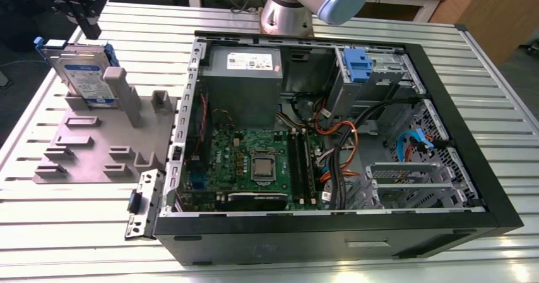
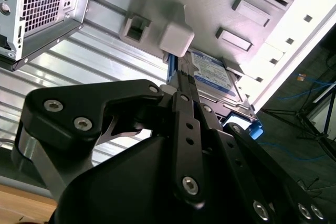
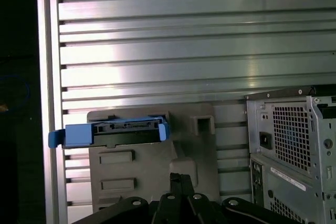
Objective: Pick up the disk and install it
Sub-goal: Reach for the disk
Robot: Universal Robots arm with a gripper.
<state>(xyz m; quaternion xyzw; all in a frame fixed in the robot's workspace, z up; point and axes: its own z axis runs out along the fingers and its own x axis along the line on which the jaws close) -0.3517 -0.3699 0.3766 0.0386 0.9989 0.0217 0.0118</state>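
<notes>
Hovering over upright disk [image 1: 84, 74] in grey holder [image 1: 84, 150]: tool [image 1: 88, 25], closed together, empty. Risk: descending unopened, striking disk edge.

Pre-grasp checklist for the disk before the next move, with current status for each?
1. Disk upright in the grey holder: ok.
2. Gripper clear of the disk: ok.
3. Gripper open for the grasp: not ok, it looks shut.
4. Computer case open on top: ok.
5. Drive bay free: cannot tell; a blue latch sits there.
</notes>
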